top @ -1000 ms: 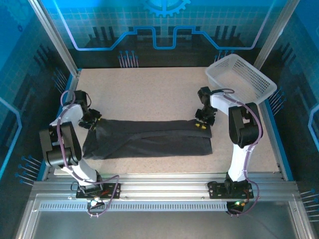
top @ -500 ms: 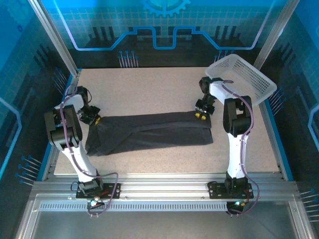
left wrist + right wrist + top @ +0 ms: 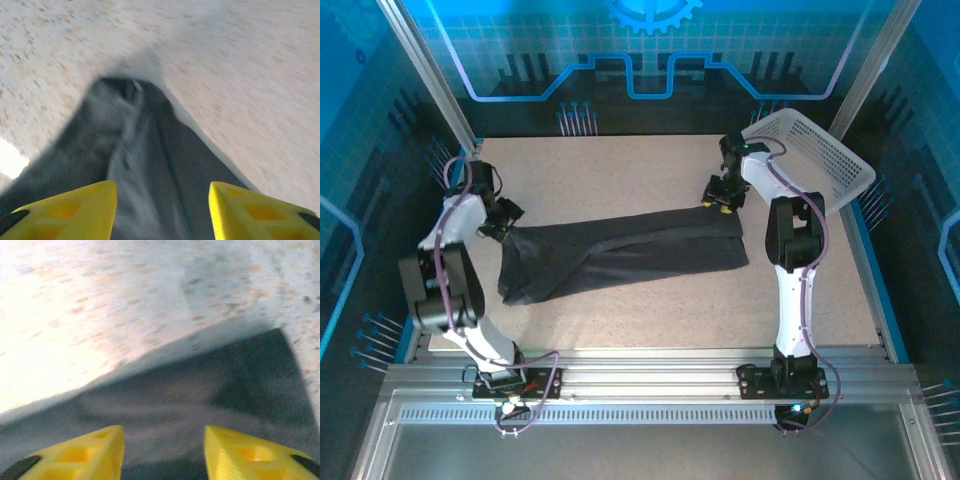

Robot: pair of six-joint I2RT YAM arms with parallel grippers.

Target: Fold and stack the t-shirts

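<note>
Lying as a long folded strip across mid-frame, the t-shirt [image 3: 620, 255] spans both arms. The left gripper [image 3: 506, 224] and right gripper [image 3: 721, 196] sit at its 2 ends, jaws parted and gripping nothing, likely placed to keep the next fold straight.

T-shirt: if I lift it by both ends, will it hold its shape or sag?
Likely floppy: the t-shirt lies flat with soft creases, so its middle would probably sag. It bunches at the left end, so pushing would likely crumple it, not slide it. Thin, probably light.
</note>
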